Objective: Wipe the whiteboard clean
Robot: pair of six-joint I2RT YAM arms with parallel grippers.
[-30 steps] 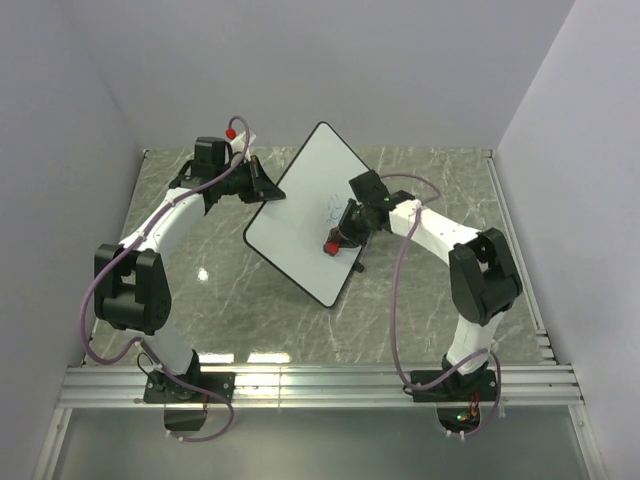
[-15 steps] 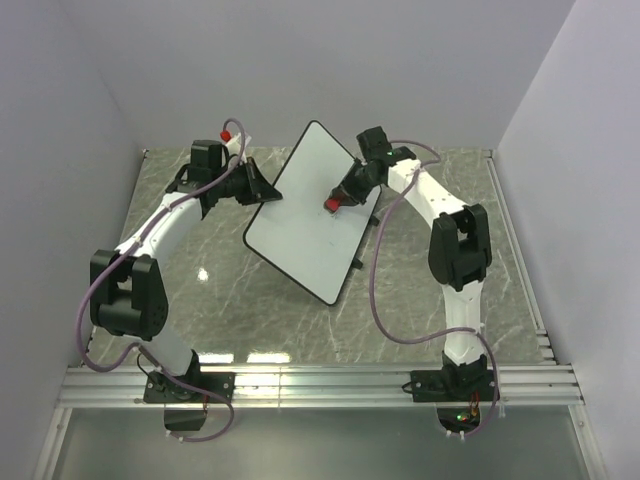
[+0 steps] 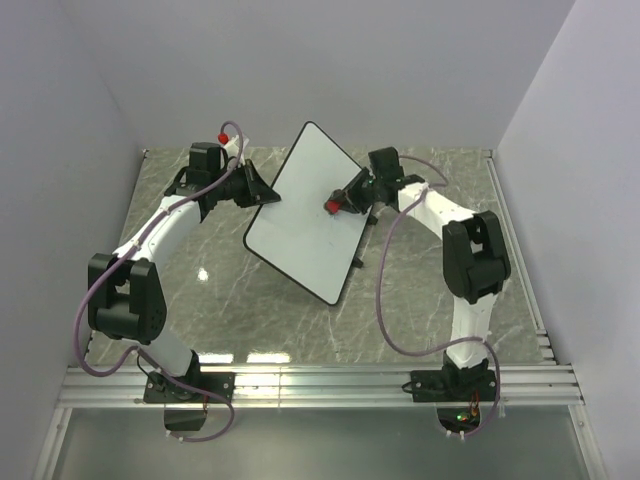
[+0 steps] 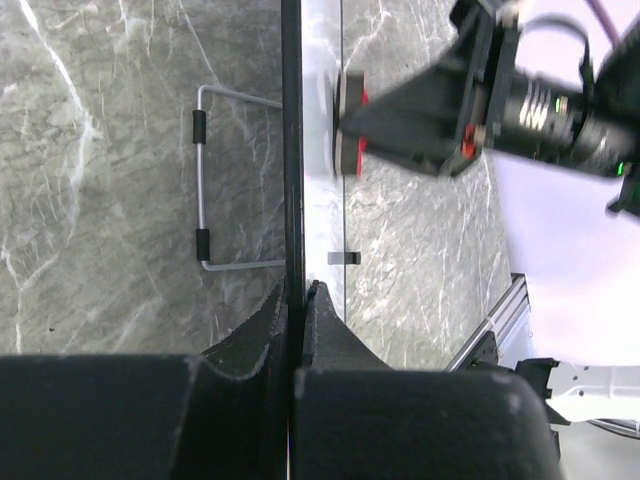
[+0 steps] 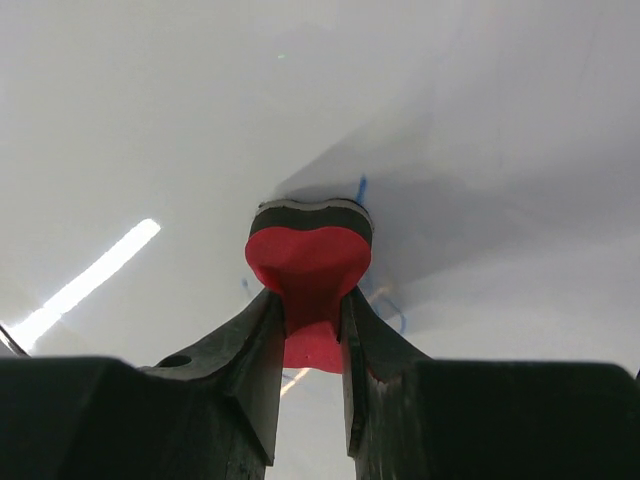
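The whiteboard [image 3: 300, 225] is tilted up off the table, held at its left edge by my left gripper [image 3: 268, 196], which is shut on the black rim [image 4: 291, 180]. My right gripper [image 3: 345, 203] is shut on the red bow-shaped eraser [image 3: 332, 205] and presses its dark felt face against the board's upper right part. In the right wrist view the eraser [image 5: 308, 262] sits between the fingers [image 5: 248, 345] against the white surface [image 5: 200, 120], with faint blue marks [image 5: 395, 312] around it. In the left wrist view the eraser [image 4: 351, 122] shows edge-on against the board.
The board's wire stand [image 4: 205, 180] hangs behind it above the grey marble table [image 3: 200, 300]. Grey walls close in the back and sides. An aluminium rail [image 3: 320, 380] runs along the near edge by the arm bases.
My right gripper with the eraser swept from the board's middle up toward its top right, then came slightly back down. The blue scribble at mid-board is gone from the top view. The board tilted a little.
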